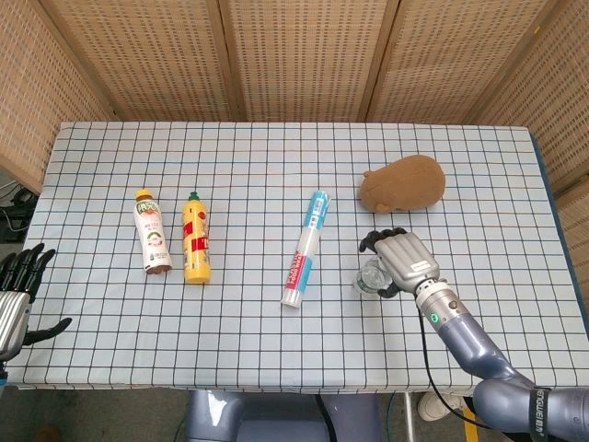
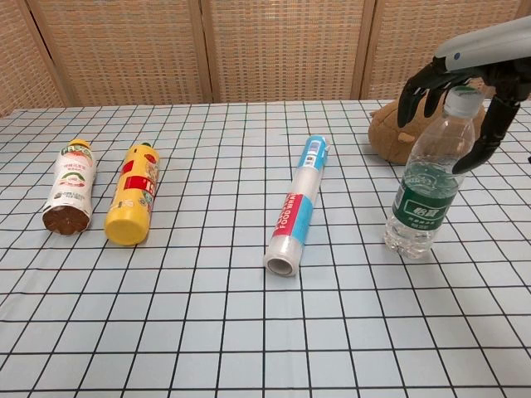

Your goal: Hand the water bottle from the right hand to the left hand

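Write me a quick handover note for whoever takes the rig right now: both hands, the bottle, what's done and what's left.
Right robot hand: over the water bottle's cap, fingers spread around the neck, no firm grip visible.
Left robot hand: open at the table's near left edge, holding nothing.
Water bottle: upright on the table, in front of the brown plush toy.
Done: nothing lifted.
Left: grasp, lift, pass to the left robot hand.

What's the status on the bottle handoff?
Right hand open, fingers around the water bottle neck, no grip yet. Bottle upright on table. Left hand open at table edge. Plush toy just behind, not blocking.
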{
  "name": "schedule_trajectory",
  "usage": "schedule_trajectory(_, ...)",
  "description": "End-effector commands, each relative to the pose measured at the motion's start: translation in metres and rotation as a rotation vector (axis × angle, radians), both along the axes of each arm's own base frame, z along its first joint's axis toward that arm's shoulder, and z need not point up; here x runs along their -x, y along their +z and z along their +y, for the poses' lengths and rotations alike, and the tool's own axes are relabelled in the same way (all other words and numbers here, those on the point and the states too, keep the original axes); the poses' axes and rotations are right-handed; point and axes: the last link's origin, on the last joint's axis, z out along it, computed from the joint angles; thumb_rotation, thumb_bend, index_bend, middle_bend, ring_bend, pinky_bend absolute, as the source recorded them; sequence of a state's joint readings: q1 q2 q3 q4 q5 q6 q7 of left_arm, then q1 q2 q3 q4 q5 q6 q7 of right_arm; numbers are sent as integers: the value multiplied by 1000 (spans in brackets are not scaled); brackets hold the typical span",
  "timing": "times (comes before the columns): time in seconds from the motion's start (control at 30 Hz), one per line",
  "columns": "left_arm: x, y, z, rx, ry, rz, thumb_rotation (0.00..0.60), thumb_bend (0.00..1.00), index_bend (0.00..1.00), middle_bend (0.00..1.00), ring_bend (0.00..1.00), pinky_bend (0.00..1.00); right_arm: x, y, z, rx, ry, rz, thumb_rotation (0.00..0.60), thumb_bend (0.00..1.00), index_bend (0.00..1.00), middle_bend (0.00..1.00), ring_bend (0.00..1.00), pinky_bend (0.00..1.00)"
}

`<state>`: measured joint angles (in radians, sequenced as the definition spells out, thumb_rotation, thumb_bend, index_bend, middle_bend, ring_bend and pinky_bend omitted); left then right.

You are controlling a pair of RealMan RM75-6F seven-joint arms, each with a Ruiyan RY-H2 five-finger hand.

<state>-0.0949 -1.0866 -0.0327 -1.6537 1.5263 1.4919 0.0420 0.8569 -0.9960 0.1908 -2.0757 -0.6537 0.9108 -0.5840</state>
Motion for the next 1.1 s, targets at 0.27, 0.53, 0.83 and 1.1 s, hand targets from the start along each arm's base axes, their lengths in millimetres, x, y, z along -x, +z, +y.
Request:
schedule_trajectory(0.27, 1, -1, 2, 4, 6, 0, 600, 0, 0, 0, 0, 0, 6, -6, -9, 3, -27, 45, 600, 463, 492, 450, 452, 555)
schedule_trajectory(0.53, 2, -4, 4, 22, 15, 0, 600, 0, 0, 0, 0, 0, 3, 3, -7, 11, -11, -5, 600, 613, 597, 537, 548, 698)
schedule_trajectory(0.83, 4, -7, 15, 66, 34, -52, 600, 0, 0, 0, 0, 0, -31, 26, -4, 27, 59, -67, 600, 620, 597, 541, 552, 697)
schedule_trajectory(1.1, -36, -17, 66, 279, -123, -225, 600, 0, 0, 0, 0, 0, -88, 31, -11, 21, 138, -81, 600, 631, 590, 540, 552, 697)
